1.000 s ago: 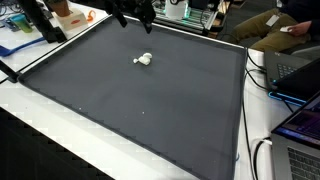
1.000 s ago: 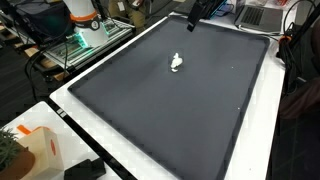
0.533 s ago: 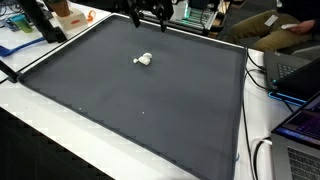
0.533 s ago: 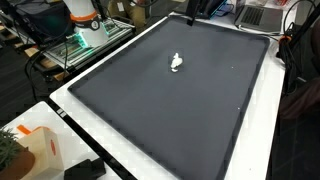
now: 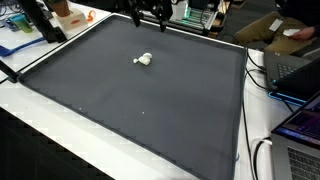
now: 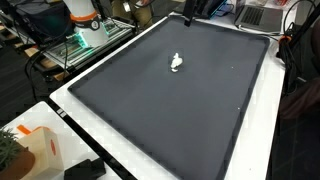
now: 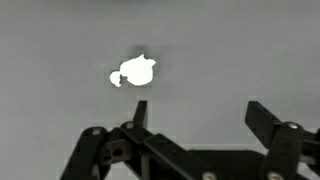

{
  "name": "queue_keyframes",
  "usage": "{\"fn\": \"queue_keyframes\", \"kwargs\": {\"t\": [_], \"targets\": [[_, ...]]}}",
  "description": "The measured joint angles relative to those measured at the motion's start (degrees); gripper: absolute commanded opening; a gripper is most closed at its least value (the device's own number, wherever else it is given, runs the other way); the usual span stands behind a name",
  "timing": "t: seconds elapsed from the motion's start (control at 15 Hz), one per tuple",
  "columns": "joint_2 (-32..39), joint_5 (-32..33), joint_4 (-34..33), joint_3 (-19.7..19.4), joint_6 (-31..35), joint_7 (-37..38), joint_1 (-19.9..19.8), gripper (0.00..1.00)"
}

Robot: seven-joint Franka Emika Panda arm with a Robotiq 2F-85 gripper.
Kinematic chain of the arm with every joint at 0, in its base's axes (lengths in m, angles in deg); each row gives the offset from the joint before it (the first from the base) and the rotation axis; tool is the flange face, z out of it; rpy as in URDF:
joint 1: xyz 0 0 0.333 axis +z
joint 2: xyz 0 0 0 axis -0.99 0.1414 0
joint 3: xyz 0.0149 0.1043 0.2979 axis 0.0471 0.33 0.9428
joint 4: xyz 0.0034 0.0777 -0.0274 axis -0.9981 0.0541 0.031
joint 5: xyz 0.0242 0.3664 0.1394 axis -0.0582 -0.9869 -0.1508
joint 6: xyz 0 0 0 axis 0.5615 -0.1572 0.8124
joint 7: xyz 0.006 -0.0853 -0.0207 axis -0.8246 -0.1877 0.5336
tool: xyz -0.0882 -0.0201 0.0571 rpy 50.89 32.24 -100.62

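Shows a black hand (image 5: 147, 13) hanging over the far edge of a dark mat (image 5: 140, 115) in both exterior views, fingers spread wide and pinching nothing. Looks down from the wrist past that hand (image 7: 197, 112), its two fingers (image 7: 262, 120) standing well apart at the bottom of the picture, bare mat between them. Finds a small white object (image 5: 144, 59) lying on the mat, closer to the far edge than to the near one, well apart from the hand and touched by nothing. Places that object (image 7: 133, 72) up and left of the fingers in the wrist view, bleached to a white blob with a small knob at one side; possibly a tiny teapot or figurine, but too bright to tell. Puts the object (image 6: 177, 63) in the upper middle of the mat (image 6: 170, 115) in an exterior view, with the hand (image 6: 190, 12) beyond it at the top edge. Sets the mat on a white tabletop (image 5: 45, 135) that frames it on all visible sides. Leaves a laptop (image 5: 300, 125) at the tabletop's edge and a cream box (image 6: 45, 150) near a corner, both well apart from the object.
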Motion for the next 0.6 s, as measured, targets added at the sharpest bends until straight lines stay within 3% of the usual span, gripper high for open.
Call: {"fn": "queue_keyframes", "kwargs": {"t": [0.33,0.6], "targets": [[-6.4,-0.3,12.6,0.2,3.2,4.7,0.1,1.0],[-15.0,-1.0,25.1,1.2,9.5,10.3,0.2,1.0]]}}
